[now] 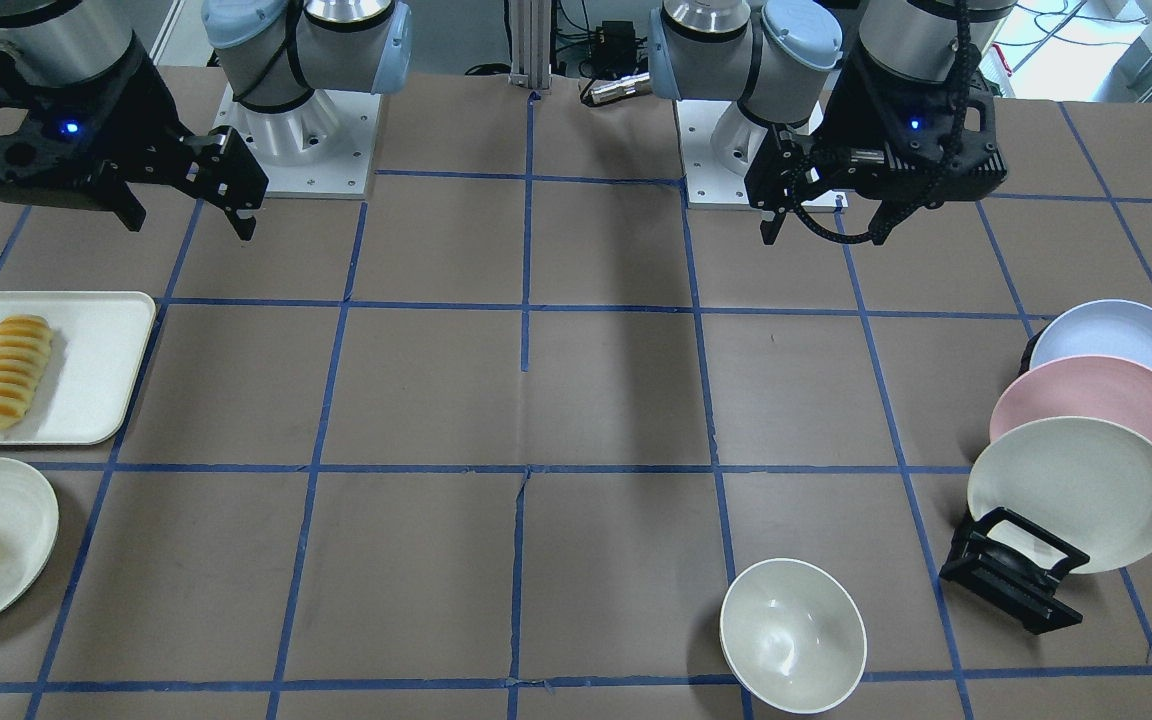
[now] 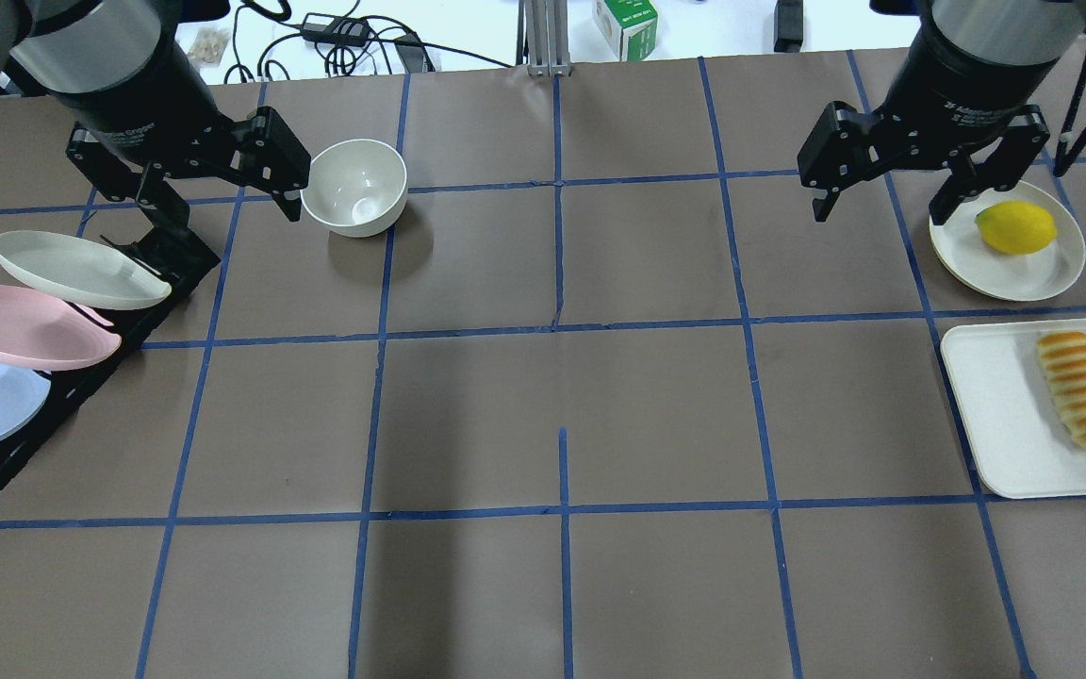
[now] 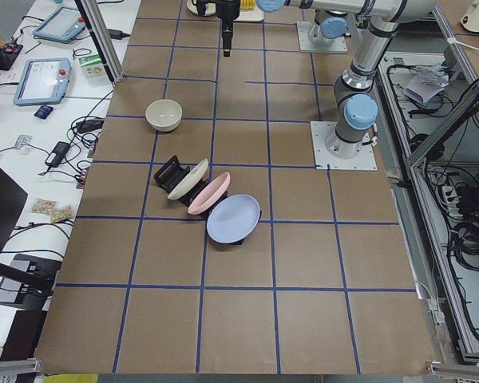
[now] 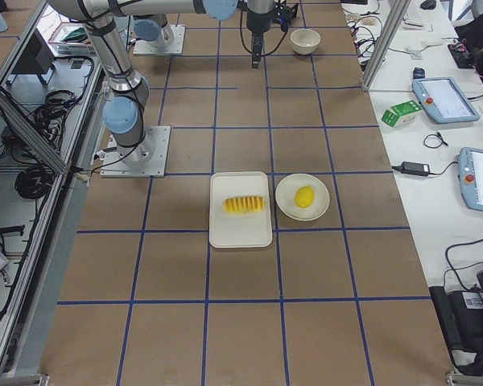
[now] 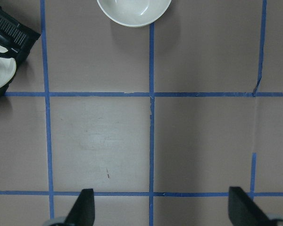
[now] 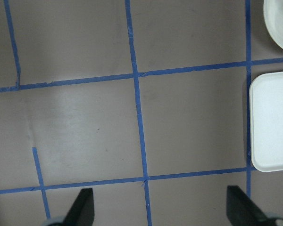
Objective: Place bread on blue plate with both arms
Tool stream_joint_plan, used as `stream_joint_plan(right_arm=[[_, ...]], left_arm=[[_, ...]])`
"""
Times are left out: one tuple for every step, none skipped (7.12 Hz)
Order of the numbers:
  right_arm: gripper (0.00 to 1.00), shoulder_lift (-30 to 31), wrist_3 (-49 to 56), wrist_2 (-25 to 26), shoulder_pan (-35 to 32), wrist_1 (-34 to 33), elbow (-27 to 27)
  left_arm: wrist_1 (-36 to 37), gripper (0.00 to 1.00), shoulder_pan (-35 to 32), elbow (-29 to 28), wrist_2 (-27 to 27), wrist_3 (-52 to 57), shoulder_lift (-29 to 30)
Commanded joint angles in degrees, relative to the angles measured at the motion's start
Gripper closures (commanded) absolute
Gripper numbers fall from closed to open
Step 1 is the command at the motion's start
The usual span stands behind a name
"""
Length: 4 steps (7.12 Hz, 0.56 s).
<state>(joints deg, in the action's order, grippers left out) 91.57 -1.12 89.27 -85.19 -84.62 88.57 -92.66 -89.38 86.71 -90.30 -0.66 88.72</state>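
Brown worktop (image 5: 99, 136) crossed by blue tape lines (image 5: 85, 94). A cream bowl (image 5: 134, 9) sits at the top edge, a black plate rack (image 5: 10, 32) in the top-left corner. The left end effector (image 5: 162, 210) spreads its fingers (image 5: 84, 209) wide along the bottom edge.

The table (image 2: 468, 415) is viewed steeply from one long side and, mirrored, from the opposite one. Its length is taken from high at each end. Its taped surface is seen close, straight down, by both wrist cameras. The bread (image 2: 1083, 389) is shared by overhead, front and right-end views.
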Motion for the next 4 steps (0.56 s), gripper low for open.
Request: stream_joint_plan(right_arm=[[0.0, -0.1, 0.1, 2.3, 2.3, 0.0, 1.6], [0.0, -0.2, 0.2, 3.5, 3.2, -0.1, 2.0], [0.0, -0.3, 0.2, 4.7, 5.4, -0.5, 2.0], [0.0, -1.5, 0.9, 4.9, 8.2, -3.2, 2.1]], left_arm=[[-0.1, 0.0, 0.5, 0.0, 0.1, 0.6, 0.0], [0.0, 0.0, 0.8, 0.0, 0.2, 2.2, -0.1], [0.0, 0.0, 0.6, 0.3, 0.2, 2.2, -0.3], [0.0, 0.0, 0.5, 1.1, 0.3, 2.2, -0.7]])
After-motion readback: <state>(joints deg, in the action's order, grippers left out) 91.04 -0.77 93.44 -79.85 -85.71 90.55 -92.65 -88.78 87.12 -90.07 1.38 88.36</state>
